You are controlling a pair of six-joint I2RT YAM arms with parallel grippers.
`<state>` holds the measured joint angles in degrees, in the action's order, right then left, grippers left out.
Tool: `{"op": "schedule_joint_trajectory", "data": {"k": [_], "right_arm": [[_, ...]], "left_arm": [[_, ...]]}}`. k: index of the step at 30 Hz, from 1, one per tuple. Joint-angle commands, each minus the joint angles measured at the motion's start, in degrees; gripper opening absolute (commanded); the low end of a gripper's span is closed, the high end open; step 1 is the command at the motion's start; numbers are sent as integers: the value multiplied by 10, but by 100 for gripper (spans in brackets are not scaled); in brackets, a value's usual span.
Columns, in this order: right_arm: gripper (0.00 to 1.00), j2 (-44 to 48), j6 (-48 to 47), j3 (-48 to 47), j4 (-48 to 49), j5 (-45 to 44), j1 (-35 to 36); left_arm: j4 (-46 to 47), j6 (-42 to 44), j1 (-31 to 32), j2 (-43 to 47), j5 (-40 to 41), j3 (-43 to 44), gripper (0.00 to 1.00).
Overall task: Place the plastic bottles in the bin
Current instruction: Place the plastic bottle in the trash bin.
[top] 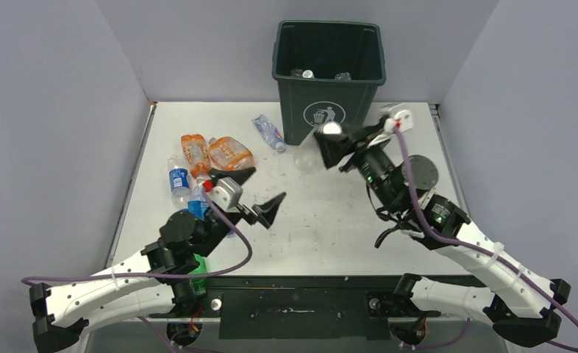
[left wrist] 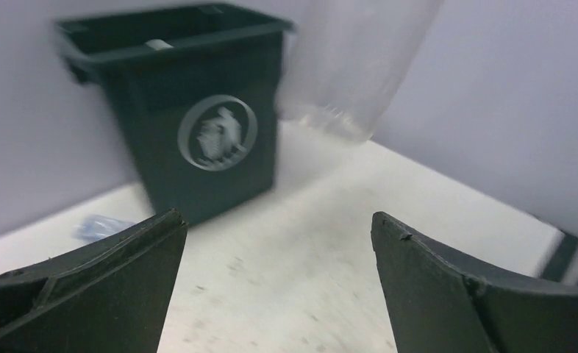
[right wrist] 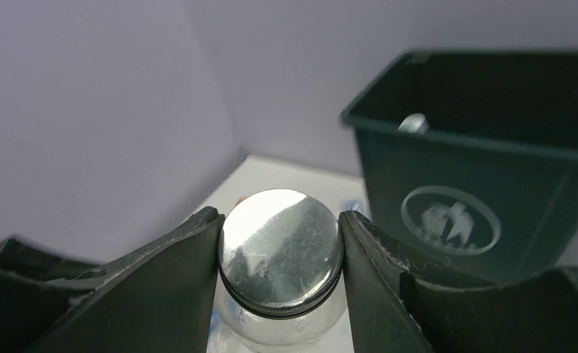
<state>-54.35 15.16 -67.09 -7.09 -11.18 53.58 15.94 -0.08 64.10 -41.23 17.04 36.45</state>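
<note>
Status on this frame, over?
Left gripper open, empty. Right gripper shut on clear bottle near bin. More bottles on table, left side. Nothing blocking bin.

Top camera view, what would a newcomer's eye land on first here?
The tall dark green bin at the table's far edge, bottles already inside. Just in front, the right claw grips a clear bottle by its silver cap. Crushed orange and clear bottles lie heaped at the left, near the open left claw.

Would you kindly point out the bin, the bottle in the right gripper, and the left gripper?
bin [top: 345, 95]: top external view, on its upper front wall.
clear bottle [right wrist: 281, 250]: right wrist view, on its round silvery end.
left gripper [left wrist: 276, 218]: left wrist view, midway between its open fingertips.
</note>
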Motion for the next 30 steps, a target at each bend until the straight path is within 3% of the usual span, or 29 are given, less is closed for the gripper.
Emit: {"op": "schedule_joint_trajectory", "data": {"k": [1, 6, 9, 13, 18, 26, 27, 29, 30], "right_arm": [[5, -35, -131, -97, 159, -219, -18], [5, -121, -137, -124, 325, -223, -120], [5, -188, -99, -151, 392, -175, -213], [5, -302, 5, -203, 459, -96, -337], [5, -454, 42, -342, 454, -39, -389], [8, -627, 36, -540, 361, 19, -393], [22, -644, 33, -563, 344, 20, -390], [67, -674, 27, -608, 315, 17, -386], [79, -681, 24, -618, 309, 7, -383]], "left_arm": [[3, 157, -5, 24, 224, 72, 96], [108, 266, -8, 54, 350, 19, 96], [195, 281, -9, 106, 349, -64, 96], [193, 278, -9, 134, 348, -78, 96], [186, 282, -9, 124, 349, -79, 96], [168, 272, -9, 111, 338, -75, 96], [166, 270, -9, 109, 336, -74, 96], [163, 270, -10, 107, 333, -74, 96], [162, 270, -10, 105, 332, -74, 96]]}}
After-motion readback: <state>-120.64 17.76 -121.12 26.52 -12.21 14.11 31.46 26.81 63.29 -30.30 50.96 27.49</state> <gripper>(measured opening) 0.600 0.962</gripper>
